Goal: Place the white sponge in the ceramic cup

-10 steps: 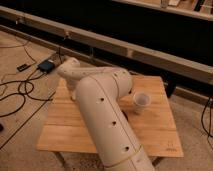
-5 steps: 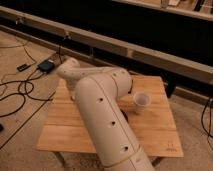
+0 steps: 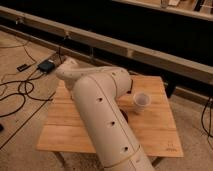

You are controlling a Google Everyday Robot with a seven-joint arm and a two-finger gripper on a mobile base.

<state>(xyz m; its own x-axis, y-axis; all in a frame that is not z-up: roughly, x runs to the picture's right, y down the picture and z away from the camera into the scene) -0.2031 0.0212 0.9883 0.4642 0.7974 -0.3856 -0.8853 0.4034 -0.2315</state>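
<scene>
Wooden tabletop (image 3: 160, 135) under me. White sponge: not visible, probably hidden behind my own arm (image 3: 102, 115), which covers everything on that side of the ceramic cup (image 3: 142, 101). Cup stands upright. Pincer (image 3: 123, 116): hidden behind my arm, so I can't tell if it's released or clenched. My call: centre over the cup mouth, sponge end-down, lower before letting go. Narrow cup could tip.

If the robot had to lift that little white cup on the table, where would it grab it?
Probably by the rim, from above: the cup stands upright, mouth open, on the wooden table, so one of the jaws could go inside the wall and one outside. Its sides taper, so a side grip may slip. The gripper is hidden behind the arm.
</scene>
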